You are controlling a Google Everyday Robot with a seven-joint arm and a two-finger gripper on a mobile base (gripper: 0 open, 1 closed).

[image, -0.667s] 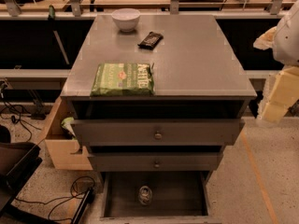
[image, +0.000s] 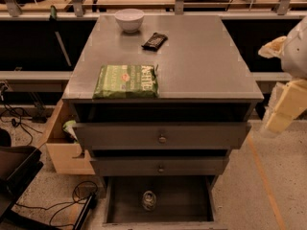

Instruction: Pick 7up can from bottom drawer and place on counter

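Note:
The 7up can stands upright in the open bottom drawer, near the middle, with its silvery top facing up. The counter is the flat grey top of the cabinet above it. My gripper shows as cream-coloured parts at the right edge of the camera view. It is beside the cabinet's right side at about counter height, well above and to the right of the can. It holds nothing that I can see.
On the counter lie a green chip bag at the front left, a white bowl at the back and a dark wrapped bar. Two knobbed drawers are above the bottom one. A wooden box and cables are on the left floor.

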